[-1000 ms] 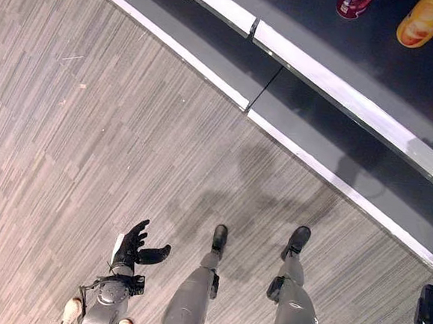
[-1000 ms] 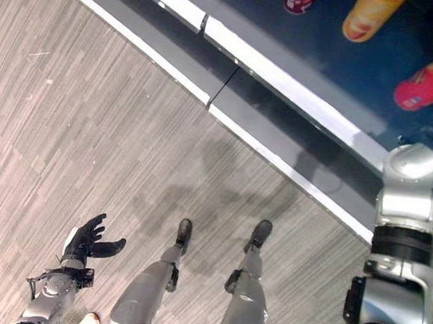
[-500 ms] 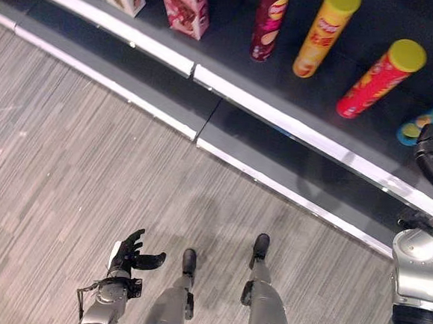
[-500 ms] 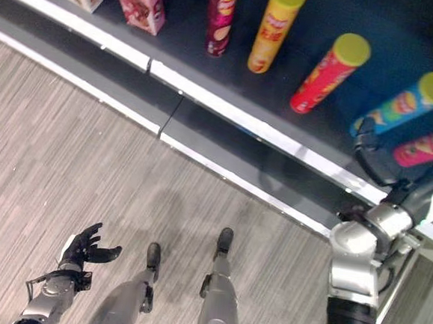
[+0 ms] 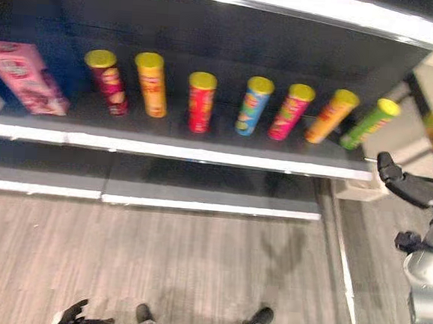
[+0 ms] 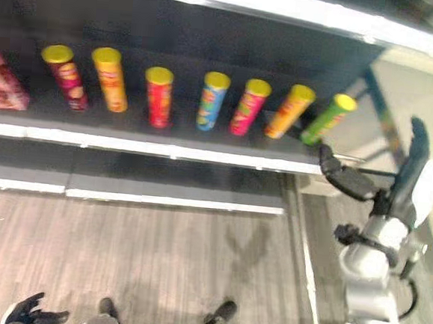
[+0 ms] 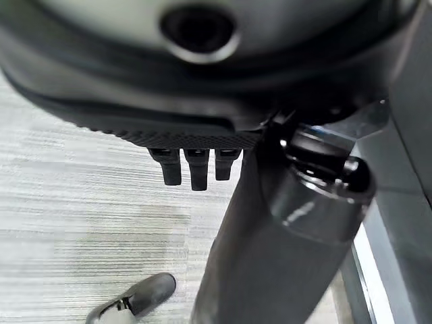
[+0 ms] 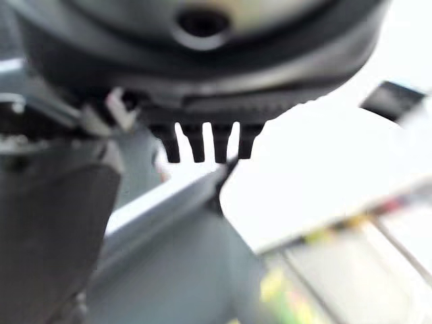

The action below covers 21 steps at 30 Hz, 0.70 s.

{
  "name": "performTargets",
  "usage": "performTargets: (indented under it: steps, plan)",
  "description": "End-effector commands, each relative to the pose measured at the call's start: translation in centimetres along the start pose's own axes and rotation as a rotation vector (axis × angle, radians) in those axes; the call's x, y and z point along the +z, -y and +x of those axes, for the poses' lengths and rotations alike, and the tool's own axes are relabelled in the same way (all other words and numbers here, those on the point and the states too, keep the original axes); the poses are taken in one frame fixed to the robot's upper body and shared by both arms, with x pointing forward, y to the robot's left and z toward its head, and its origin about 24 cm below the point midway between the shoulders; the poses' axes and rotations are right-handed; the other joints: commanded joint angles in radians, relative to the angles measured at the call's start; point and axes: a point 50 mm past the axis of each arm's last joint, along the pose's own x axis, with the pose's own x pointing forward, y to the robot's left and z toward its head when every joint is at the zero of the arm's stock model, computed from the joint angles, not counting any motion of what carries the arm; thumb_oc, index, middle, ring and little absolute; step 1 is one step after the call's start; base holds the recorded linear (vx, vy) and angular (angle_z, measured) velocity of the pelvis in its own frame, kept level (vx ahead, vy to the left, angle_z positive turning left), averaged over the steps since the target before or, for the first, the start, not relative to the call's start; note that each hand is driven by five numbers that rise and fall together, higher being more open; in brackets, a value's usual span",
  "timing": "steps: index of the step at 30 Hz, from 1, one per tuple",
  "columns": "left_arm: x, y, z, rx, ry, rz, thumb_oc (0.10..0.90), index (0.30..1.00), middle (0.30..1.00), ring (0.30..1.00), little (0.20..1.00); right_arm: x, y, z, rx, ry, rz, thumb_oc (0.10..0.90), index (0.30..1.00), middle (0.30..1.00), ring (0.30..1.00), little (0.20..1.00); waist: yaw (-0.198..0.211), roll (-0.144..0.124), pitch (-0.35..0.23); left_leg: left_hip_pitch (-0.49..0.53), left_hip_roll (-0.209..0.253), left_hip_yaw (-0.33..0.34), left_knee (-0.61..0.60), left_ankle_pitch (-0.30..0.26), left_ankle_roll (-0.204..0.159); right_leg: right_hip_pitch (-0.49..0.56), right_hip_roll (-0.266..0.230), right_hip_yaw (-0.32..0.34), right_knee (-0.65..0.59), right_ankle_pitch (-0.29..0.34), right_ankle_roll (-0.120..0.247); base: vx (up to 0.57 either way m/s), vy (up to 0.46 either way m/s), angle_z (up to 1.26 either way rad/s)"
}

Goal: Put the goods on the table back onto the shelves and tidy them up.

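A dark shelf point(image 5: 203, 142) runs across the upper part of the head views, with a pale front edge. Seven tall snack cans stand along it in a row, each with a yellow lid. To the left of the cans is a pink box point(image 5: 24, 79). Just to the right of the box stands a dark red can point(image 5: 109, 82), then an orange can point(image 5: 153, 84), a red can point(image 5: 200, 102), a blue can point(image 5: 254, 106), a pink can point(image 5: 288, 113), a second orange can point(image 5: 328, 117), and last a green can point(image 5: 368, 124) near the shelf's right end. The cans towards the right end lean to the right; the green one leans most. Each can stands apart from its neighbours.

Below the shelf is a lower grey ledge point(image 5: 199, 194), then a grey striped floor point(image 5: 193, 265).

The right hand point(image 6: 346, 180) is raised just past the shelf's right end, close to the green can but not touching it. Its fingers are straight and held together, and it holds nothing. The left hand point(image 5: 80, 321) hangs low over the floor, well away from the shelf, with fingers spread loosely and empty.
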Motion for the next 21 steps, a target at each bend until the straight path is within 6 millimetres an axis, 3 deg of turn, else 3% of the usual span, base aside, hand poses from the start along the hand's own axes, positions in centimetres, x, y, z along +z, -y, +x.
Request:
performTargets:
  steps: [1,5,7,9,11,12,14,16,17,19,21]
  plan:
    - [4.0,2.4,0.3,-0.088,0.156,-0.005,0.800,0.900,0.900,0.900,0.900,2.9,5.2,3.1,-0.179,0.155,0.007,0.800,0.900,0.900,0.900,0.900,-0.020,0.018,-0.019,-0.021,-0.072,-0.052,-0.161,-0.022,-0.031,0.035,-0.028,0.095,-0.055,-0.020,0.174,0.12,-0.282,-0.83]
    - [4.6,3.4,0.0,-0.133,0.194,-0.007,0.800,0.900,0.900,0.900,0.900,3.5,7.0,3.5,-0.194,0.201,-0.018,0.800,0.900,0.900,0.900,0.900,-0.059,0.051,-0.027,0.009,0.000,-0.038,-0.137,0.004,-0.071,0.041,0.041,0.129,-0.045,-0.101,0.149,0.10,-0.252,-0.48]
    - [4.8,4.1,-0.3,-0.165,0.208,0.001,0.800,0.900,0.900,0.900,0.900,4.0,7.6,3.6,-0.211,0.224,0.022,0.800,0.900,0.900,0.900,0.900,-0.090,0.078,-0.036,0.028,0.067,-0.027,-0.070,0.068,-0.097,0.057,0.119,0.159,-0.057,-0.157,0.102,0.15,-0.387,-0.19]
    - [4.8,4.5,-0.3,-0.181,0.208,0.005,0.800,0.900,0.900,0.900,0.900,4.4,7.4,3.6,-0.206,0.244,0.045,0.800,0.900,0.900,0.900,0.900,-0.091,0.094,-0.030,0.027,0.125,-0.038,0.005,0.142,-0.120,0.087,0.182,0.175,-0.084,-0.190,0.065,0.12,-0.300,-0.45]
    - [5.0,4.7,-0.4,-0.190,0.219,0.014,0.800,0.900,0.900,0.900,0.900,5.2,7.0,3.6,-0.192,0.275,0.077,0.800,0.900,0.900,0.900,0.900,-0.089,0.098,-0.020,0.017,0.120,-0.089,0.063,0.154,-0.106,0.094,0.214,0.203,-0.089,-0.216,0.042,0.09,-0.215,-0.76]
    - [5.1,5.0,-0.5,-0.199,0.228,0.006,0.800,0.900,0.900,0.900,0.900,5.6,6.7,3.8,-0.178,0.291,0.084,0.800,0.900,0.900,0.900,0.900,-0.080,0.095,-0.014,0.004,0.095,-0.141,0.089,0.128,-0.087,0.097,0.225,0.223,-0.091,-0.226,0.032,0.06,-0.166,-0.87]
    - [5.6,5.6,-0.6,-0.212,0.247,-0.010,0.800,0.900,0.900,0.900,0.900,6.4,6.3,4.1,-0.148,0.323,0.102,0.800,0.900,0.900,0.900,0.900,-0.057,0.072,0.004,-0.081,-0.026,-0.259,0.103,0.017,-0.022,0.094,0.226,0.261,-0.095,-0.222,0.023,-0.01,-0.131,-1.07]
    - [5.5,6.0,-0.8,-0.226,0.248,-0.005,0.800,0.900,0.900,0.900,0.900,6.6,6.2,4.5,-0.145,0.329,0.114,0.800,0.900,0.900,0.900,0.900,-0.049,0.066,0.002,-0.105,-0.092,-0.301,0.048,-0.047,-0.006,0.088,0.228,0.291,-0.095,-0.221,0.035,0.04,-0.015,-0.83]
    - [5.5,6.0,-0.8,-0.226,0.248,-0.006,0.800,0.900,0.900,0.900,0.900,6.7,6.1,4.5,-0.144,0.330,0.115,0.800,0.900,0.900,0.900,0.900,-0.048,0.065,0.002,-0.101,-0.094,-0.297,0.043,-0.046,-0.005,0.088,0.226,0.294,-0.095,-0.221,0.036,0.10,0.070,-0.63]
    - [5.4,6.4,-0.9,-0.247,0.255,0.018,0.800,0.900,0.900,0.900,0.900,7.0,5.6,5.0,-0.137,0.339,0.130,0.800,0.900,0.900,0.900,0.900,-0.015,0.076,0.007,-0.148,-0.203,-0.370,-0.061,-0.014,0.000,0.084,0.244,0.344,-0.095,-0.214,0.048,0.12,0.071,-0.63]
    - [5.4,6.7,-0.9,-0.251,0.254,0.030,0.800,0.900,0.900,0.900,0.900,7.1,5.3,5.4,-0.130,0.342,0.126,0.800,0.900,0.900,0.900,0.900,0.004,0.086,0.011,-0.190,-0.266,-0.429,-0.120,0.033,0.003,0.091,0.263,0.380,-0.095,-0.214,0.046,0.11,0.034,-0.60]
